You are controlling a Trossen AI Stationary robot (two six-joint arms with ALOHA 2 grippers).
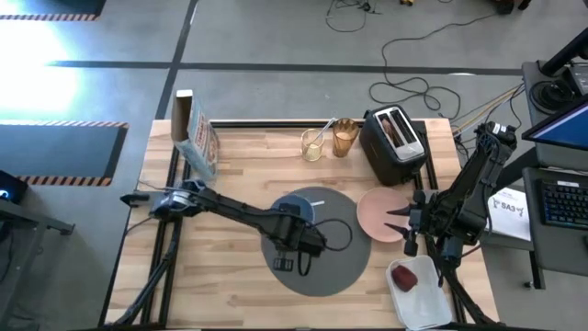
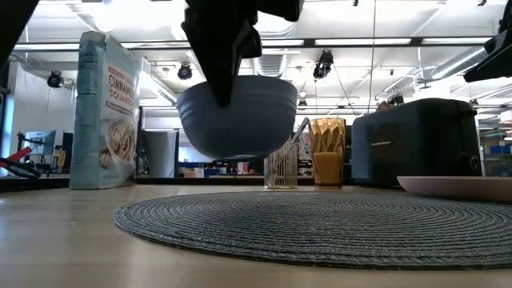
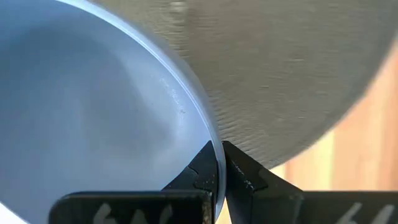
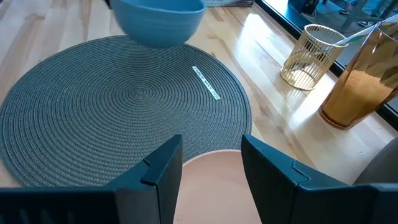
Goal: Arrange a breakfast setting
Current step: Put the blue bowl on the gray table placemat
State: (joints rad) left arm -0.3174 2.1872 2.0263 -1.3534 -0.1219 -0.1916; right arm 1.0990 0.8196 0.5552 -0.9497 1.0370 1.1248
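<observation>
My left gripper (image 1: 296, 217) is shut on the small blue bowl (image 1: 299, 206), which hangs above the round dark-grey mat (image 1: 317, 262); the low view shows the bowl (image 2: 237, 118) clear of the mat (image 2: 320, 228). My right gripper (image 1: 405, 222) is open over the pink plate (image 1: 377, 210), its fingers (image 4: 163, 167) standing apart above the plate (image 4: 211, 186). The amber tumbler (image 1: 344, 138) and a wire cup with the metal spoon (image 1: 315, 142) stand at the back. The toast (image 1: 393, 129) sticks out of the toaster. The red apple (image 1: 404, 275) lies on the white tray. My left gripper pinches the bowl's rim (image 3: 211, 149) with one finger inside the bowl and one outside. The fingers come from above, pointing down (image 2: 228, 64). The bowl hangs below them, slightly tilted, lifted clear of the mat.
A black toaster (image 1: 397, 147) stands at the back right. A cereal box (image 1: 195, 136) stands at the back left. The white tray (image 1: 427, 294) lies at the near right corner. Bare wood shows left of the mat (image 1: 220, 257).
</observation>
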